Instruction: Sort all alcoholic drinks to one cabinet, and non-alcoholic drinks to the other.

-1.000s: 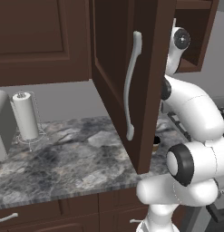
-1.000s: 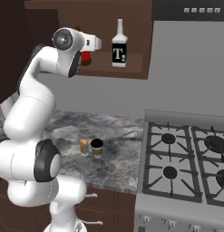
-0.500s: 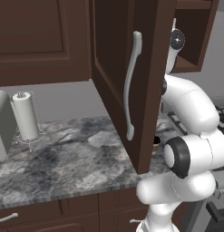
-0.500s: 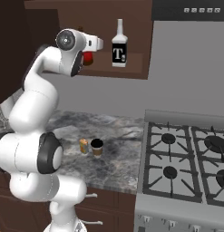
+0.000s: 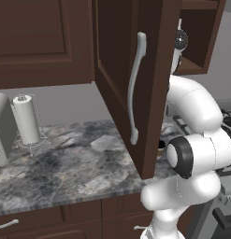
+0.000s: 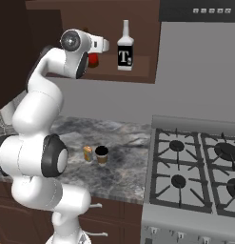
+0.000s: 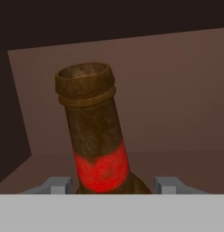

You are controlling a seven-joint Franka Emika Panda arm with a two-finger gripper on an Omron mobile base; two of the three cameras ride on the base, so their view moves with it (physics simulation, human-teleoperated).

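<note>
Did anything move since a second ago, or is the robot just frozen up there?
Nearly frozen. The arm shifted only slightly; the gripper stays at the brown bottle in the cabinet. The white bottle, can and coffee cup stayed put.

Landmark: granite countertop [image 5: 65, 163], grey-mottled, on dark brown base cabinets [image 5: 51, 221] with silver drawer pull [image 5: 4, 225].
Behind countertop: plain grey wall [image 6: 195, 76].
At countertop rear left: paper towel roll [image 5: 26, 119] upright on wire holder; just left of it, grey appliance [image 5: 2, 133], cut off by frame edge.
To right of countertop: gas stove [image 6: 195, 174], black grates, steel front.
Above stove: grey range hood [image 6: 200, 10] with row of small buttons.
Lighting: even, soft shadows.
</note>
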